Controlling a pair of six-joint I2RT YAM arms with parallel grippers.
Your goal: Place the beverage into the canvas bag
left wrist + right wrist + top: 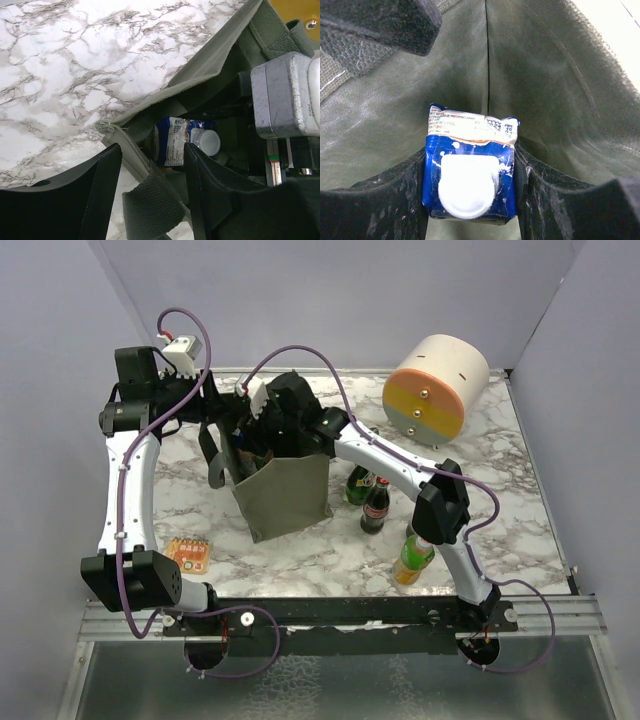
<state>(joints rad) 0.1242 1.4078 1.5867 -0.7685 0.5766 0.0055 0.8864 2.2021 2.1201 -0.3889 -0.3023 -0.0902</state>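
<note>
The olive-green canvas bag [285, 495] stands upright mid-table with its mouth open. My right gripper [470, 180] is down inside the bag, its fingers around a blue-and-white beverage carton [470, 150] with a white cap. The bag's inner walls [545, 75] surround it. The carton also shows in the left wrist view [172, 142], low inside the bag. My left gripper [152, 165] is at the bag's left rim. Its jaws are part open around the woven handle strap [152, 210] and the rim fabric. In the top view the left gripper [217, 406] and the right gripper [268, 440] meet at the bag's mouth.
A green bottle [358, 483], a dark bottle with a red label [376, 506] and an orange-and-green bottle [411, 558] stand right of the bag. A cream-and-orange cylinder [437, 388] lies at the back right. A small orange packet [189, 553] lies front left.
</note>
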